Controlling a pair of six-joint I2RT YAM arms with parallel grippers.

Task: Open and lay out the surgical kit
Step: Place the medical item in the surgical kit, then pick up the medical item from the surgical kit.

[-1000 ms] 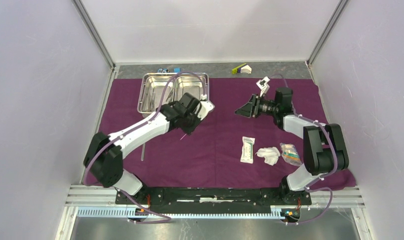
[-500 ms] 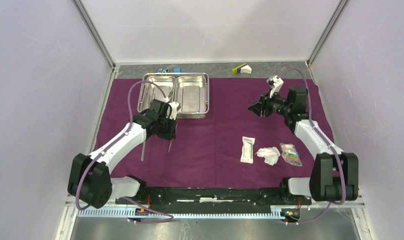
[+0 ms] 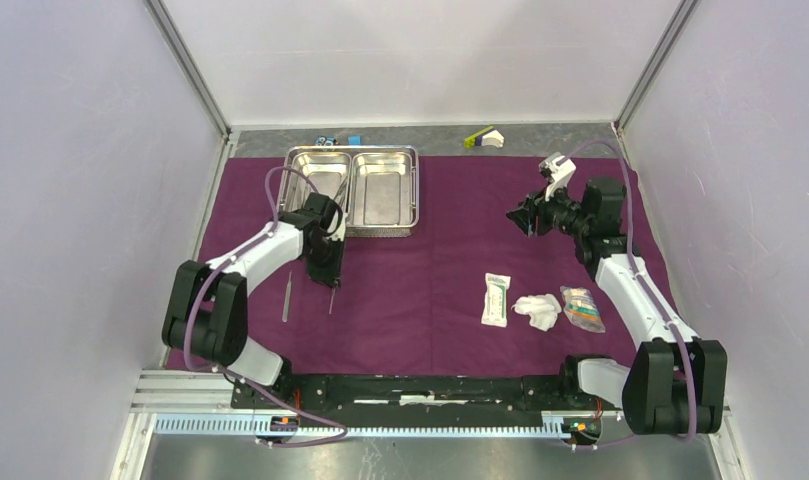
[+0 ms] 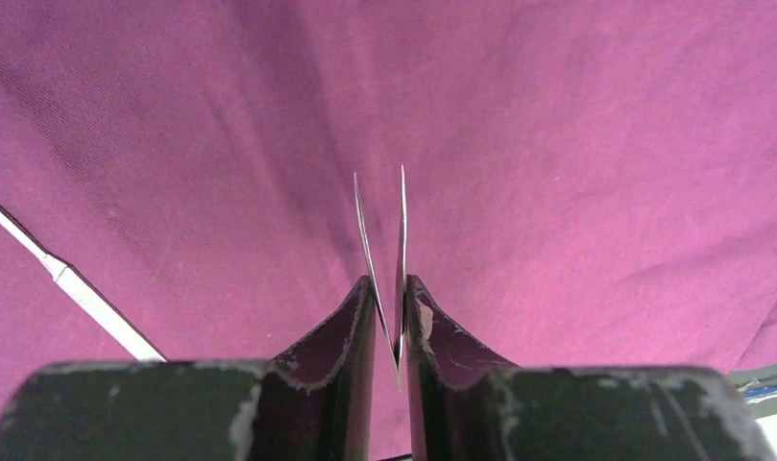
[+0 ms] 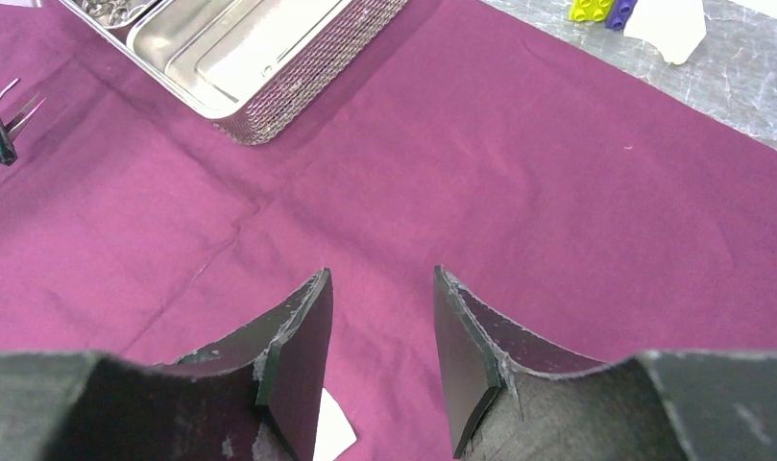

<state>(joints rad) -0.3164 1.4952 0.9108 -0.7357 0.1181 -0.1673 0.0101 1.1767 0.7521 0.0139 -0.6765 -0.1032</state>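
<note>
The dark purple cloth (image 3: 430, 270) lies spread over the table. The steel tray (image 3: 384, 226) stands at its back left, also in the right wrist view (image 5: 269, 96). My left gripper (image 3: 328, 262) (image 4: 391, 288) is shut on slim metal tweezers (image 4: 401, 230), which point down at the cloth in front of the tray. A second slim metal tool (image 3: 287, 297) (image 4: 77, 288) lies flat just left of them. The white packet (image 3: 496, 299), gauze (image 3: 537, 310) and small clear packet (image 3: 581, 308) lie in a row at the near right. My right gripper (image 3: 520, 215) (image 5: 382, 279) hangs open over the cloth.
A small blue block (image 3: 354, 140) and a yellow-green and white piece (image 3: 485, 138) (image 5: 634, 14) sit on the grey strip behind the cloth. Frame posts and pale walls close in both sides.
My left arm has carried the tweezers from the tray's front right corner to the left and nearer, down toward the cloth. My right arm has drawn back to the right.
</note>
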